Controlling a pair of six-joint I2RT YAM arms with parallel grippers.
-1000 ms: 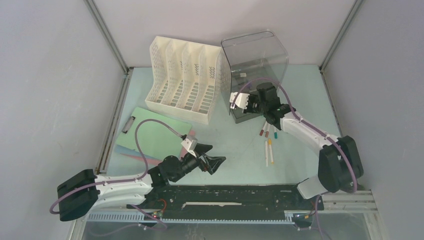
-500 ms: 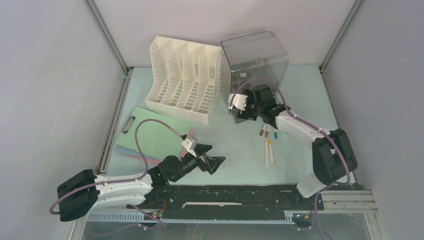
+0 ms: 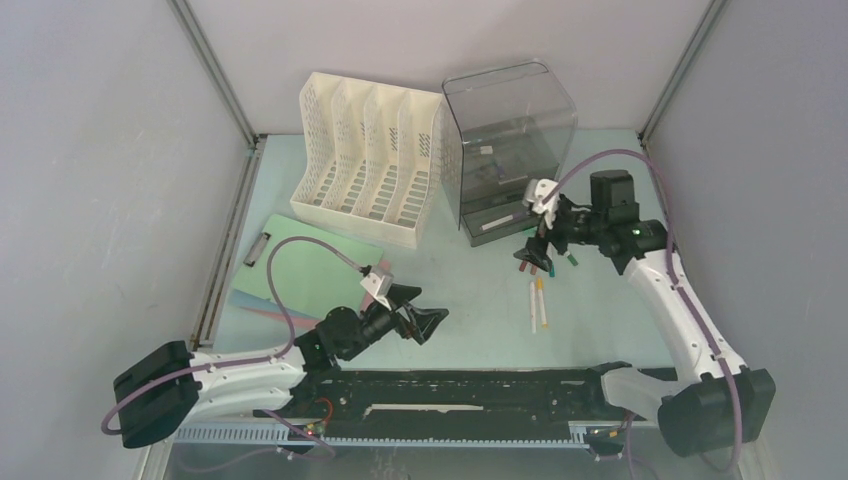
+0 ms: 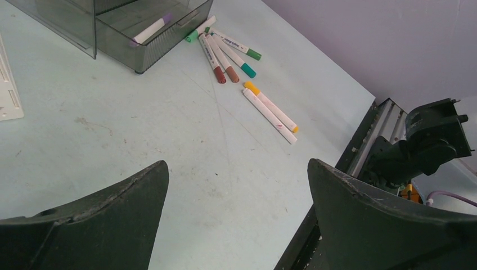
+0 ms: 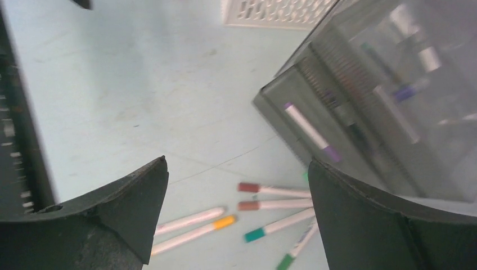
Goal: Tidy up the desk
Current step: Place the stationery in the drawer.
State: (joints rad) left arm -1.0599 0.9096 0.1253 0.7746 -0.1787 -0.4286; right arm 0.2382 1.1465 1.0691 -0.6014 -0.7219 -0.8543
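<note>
desk [image 3: 460, 290] pale green, fills cell floor. loose markers [image 3: 537, 300] lie on it right of centre, just before grey drawer box [image 3: 510, 140], long axes mostly near-far. right gripper [image 3: 533, 252] hovers directly above them, jaws wide, empty: nearer arm. left gripper [image 3: 430, 318] wide, empty, well apart to left.
</note>
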